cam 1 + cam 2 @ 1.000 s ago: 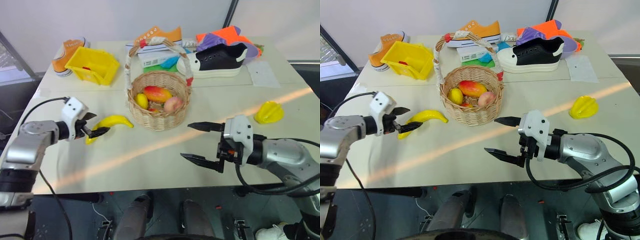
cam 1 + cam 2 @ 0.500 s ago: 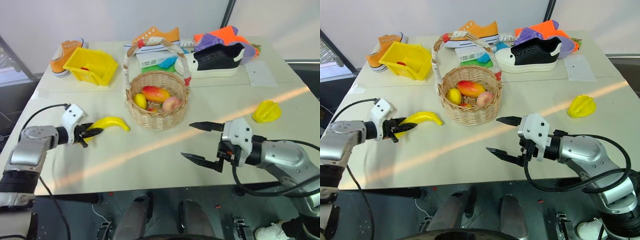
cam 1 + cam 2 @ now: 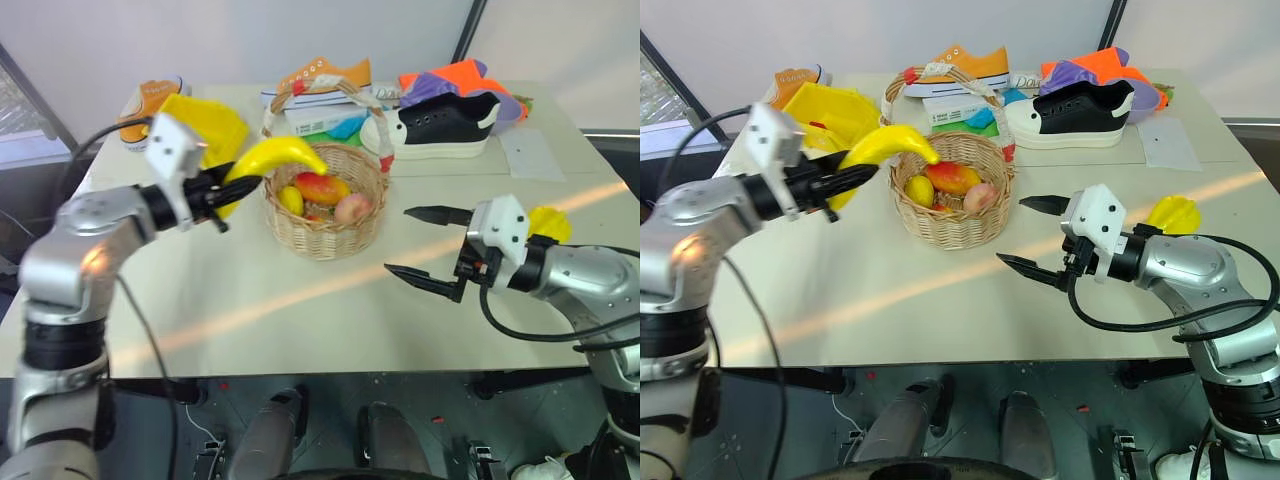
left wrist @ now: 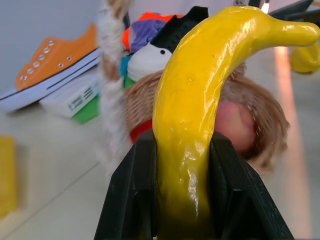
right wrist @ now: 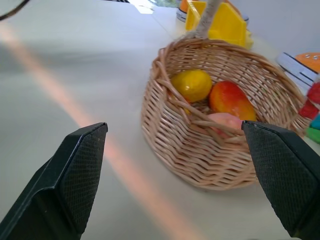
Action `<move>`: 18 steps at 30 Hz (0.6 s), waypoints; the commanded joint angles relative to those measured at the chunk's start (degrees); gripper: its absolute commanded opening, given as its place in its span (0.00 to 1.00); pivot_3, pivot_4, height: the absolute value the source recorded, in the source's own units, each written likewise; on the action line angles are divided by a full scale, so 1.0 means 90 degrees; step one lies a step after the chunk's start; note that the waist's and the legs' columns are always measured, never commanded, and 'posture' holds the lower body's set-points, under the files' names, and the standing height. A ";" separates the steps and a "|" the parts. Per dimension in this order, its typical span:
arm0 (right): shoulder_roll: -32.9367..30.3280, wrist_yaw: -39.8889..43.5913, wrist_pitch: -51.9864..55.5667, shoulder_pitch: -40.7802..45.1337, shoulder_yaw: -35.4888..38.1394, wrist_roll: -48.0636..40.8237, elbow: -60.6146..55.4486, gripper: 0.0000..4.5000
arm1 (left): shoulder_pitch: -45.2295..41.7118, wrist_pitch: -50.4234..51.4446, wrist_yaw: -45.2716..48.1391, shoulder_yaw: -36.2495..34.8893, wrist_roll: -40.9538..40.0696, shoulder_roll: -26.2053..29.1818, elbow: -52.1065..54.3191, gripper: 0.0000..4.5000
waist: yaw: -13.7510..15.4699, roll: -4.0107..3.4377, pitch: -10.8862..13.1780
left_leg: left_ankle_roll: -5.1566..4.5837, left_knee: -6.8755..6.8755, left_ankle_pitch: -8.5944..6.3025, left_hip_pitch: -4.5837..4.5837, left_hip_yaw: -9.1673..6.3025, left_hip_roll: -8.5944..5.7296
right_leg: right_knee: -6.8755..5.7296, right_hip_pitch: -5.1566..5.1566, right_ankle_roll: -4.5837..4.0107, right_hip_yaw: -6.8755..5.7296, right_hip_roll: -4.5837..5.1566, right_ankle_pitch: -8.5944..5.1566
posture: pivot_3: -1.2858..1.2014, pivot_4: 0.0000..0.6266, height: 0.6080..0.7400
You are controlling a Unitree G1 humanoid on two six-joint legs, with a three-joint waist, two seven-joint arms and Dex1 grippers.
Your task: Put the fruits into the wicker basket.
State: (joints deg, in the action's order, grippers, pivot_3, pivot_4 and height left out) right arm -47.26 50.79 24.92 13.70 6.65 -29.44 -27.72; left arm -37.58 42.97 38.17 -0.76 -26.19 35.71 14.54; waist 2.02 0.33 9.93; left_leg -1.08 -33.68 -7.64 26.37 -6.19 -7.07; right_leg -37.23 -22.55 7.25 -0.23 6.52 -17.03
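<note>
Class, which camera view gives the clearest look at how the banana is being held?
The left wrist view: the banana fills it, pinched between the left gripper's two black fingers. The eye views show the banana raised beside the wicker basket, the grip small. The right wrist view shows the basket.

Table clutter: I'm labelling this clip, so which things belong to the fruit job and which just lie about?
Job:
- banana, held in the left gripper
- starfruit, on the table behind the right gripper
- wicker basket

Lying about:
- yellow bin
- orange shoes
- black shoe
</note>
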 commanded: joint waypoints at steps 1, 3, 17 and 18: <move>-0.0025 -0.0083 -0.0070 0.0044 0.0183 0.0036 -0.0149 1.00 | -0.0538 -0.0258 -0.0182 0.0710 0.0721 -0.0143 -0.0357 0.16 | -0.0012 0.0000 0.0000 | -0.0001 0.0000 0.0001 0.0000 0.0000 0.0000 | -0.0010 -0.0004 0.0002 0.0003 -0.0001 0.0001 | 0.52 0.24 1.00; -0.0051 -0.0138 -0.0056 -0.0065 0.0288 0.0053 -0.0180 1.00 | -0.0814 -0.0387 -0.0275 0.0915 0.0941 -0.0351 -0.0688 0.16 | 0.0000 0.0000 0.0000 | -0.0005 0.0007 0.0004 0.0001 0.0000 0.0002 | -0.0016 -0.0012 0.0004 0.0003 -0.0002 0.0002 | 0.52 0.24 1.00; -0.0112 -0.0966 0.0503 -0.0987 0.1932 0.0227 0.0745 1.00 | -0.1053 -0.1484 -0.0217 0.0457 0.1032 -0.1093 -0.1242 0.93 | 0.0008 0.0006 0.0004 | -0.0003 -0.0018 0.0000 0.0005 0.0000 -0.0003 | -0.0013 0.0000 0.0003 0.0001 0.0000 0.0003 | 0.52 0.24 1.00; -0.0078 -0.1113 0.0694 -0.1041 0.2106 0.0213 0.0942 1.00 | -0.0989 -0.1555 -0.0181 0.0366 0.0974 -0.1097 -0.1183 0.93 | 0.0011 0.0005 0.0004 | -0.0004 -0.0018 0.0000 0.0004 0.0000 -0.0003 | -0.0013 0.0001 0.0003 0.0001 0.0000 0.0003 | 0.52 0.24 1.00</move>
State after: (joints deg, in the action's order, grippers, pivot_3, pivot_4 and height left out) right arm -48.33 42.88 29.05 4.62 21.60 -26.32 -20.82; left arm -46.67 31.15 36.17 5.34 -15.92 25.69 1.26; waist 2.12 0.38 9.96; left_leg -1.12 -33.85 -7.63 26.40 -6.20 -7.09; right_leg -37.36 -22.53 7.28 -0.22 6.51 -17.01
